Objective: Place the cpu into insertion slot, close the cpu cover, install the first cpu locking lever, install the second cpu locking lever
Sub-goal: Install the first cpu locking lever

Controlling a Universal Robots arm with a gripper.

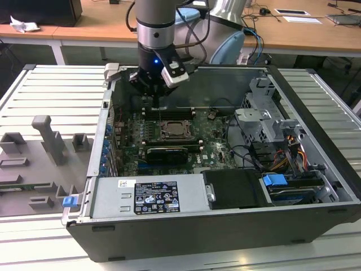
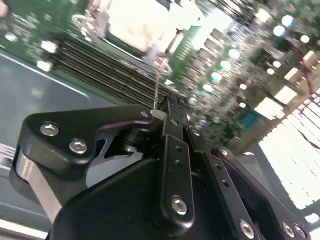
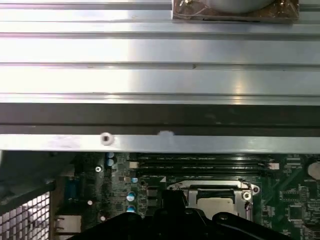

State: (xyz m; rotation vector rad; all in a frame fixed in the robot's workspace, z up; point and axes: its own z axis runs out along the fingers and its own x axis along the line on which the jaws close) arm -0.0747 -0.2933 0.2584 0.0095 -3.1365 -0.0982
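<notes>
Cpu point(image 1: 176, 130) lies flat in insertion slot point(image 1: 163, 136), pale top up; square, no long axis, edges parallel w/ memory slots point(image 1: 169, 109); gripper point(image 2: 167, 109) just above those, fingers pinched narrow on thin wire lever point(image 2: 157, 85).

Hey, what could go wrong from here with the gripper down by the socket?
The thin locking lever sits right at the tip of the gripper, so it might slip off and spring back. The memory slots lie just beside it; a stray push could scrape them or the green board.
</notes>
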